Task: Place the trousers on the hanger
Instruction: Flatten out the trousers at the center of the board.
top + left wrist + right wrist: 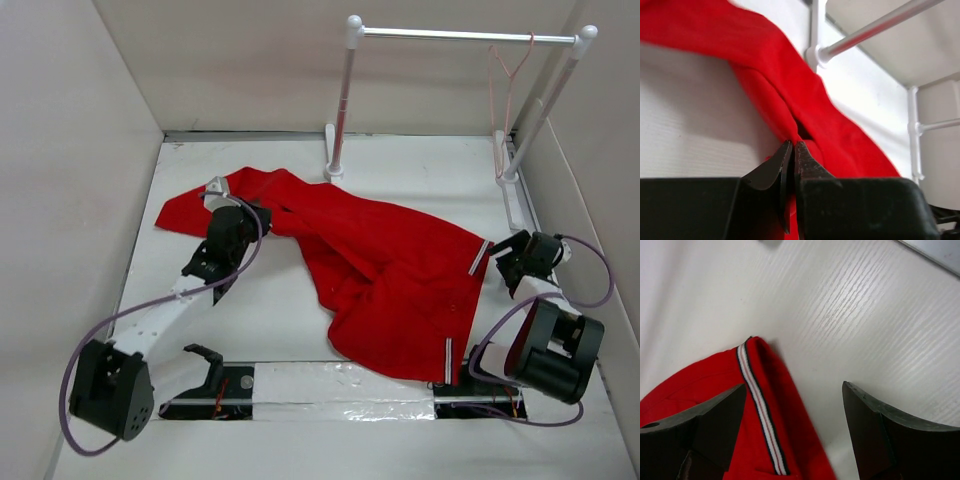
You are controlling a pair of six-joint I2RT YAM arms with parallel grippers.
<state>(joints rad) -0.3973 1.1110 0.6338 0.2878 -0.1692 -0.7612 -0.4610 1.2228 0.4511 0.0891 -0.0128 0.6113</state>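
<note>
Across the middle of the top view, the trousers point(380, 270) lie spread on the white table point(270, 330), one leg running toward the upper left and the waist end reaching toward the lower right. My left gripper point(216, 190) sits on that upper-left leg. My right gripper point(503, 258) sits at the right edge of the cloth, beside a striped corner. At the upper right, the hanger point(510, 90) hangs from the silver bar of the rack point(450, 35), well apart from the trousers.

On the left wrist camera, the left gripper point(792, 148) has its fingers pressed together at the bottom centre, with a fold of red cloth pinched between them. The trousers point(790, 85) run from the upper left down to the fingertips and on to the lower right. The rack's bar point(875, 30) crosses the upper right.

On the right wrist camera, the right gripper point(794, 387) stands with its fingers wide apart and grips nothing. A corner of the trousers point(700, 385) fills the lower left, its striped trim point(760, 405) running down beside my left finger. The right finger stands over bare table point(850, 315).
</note>
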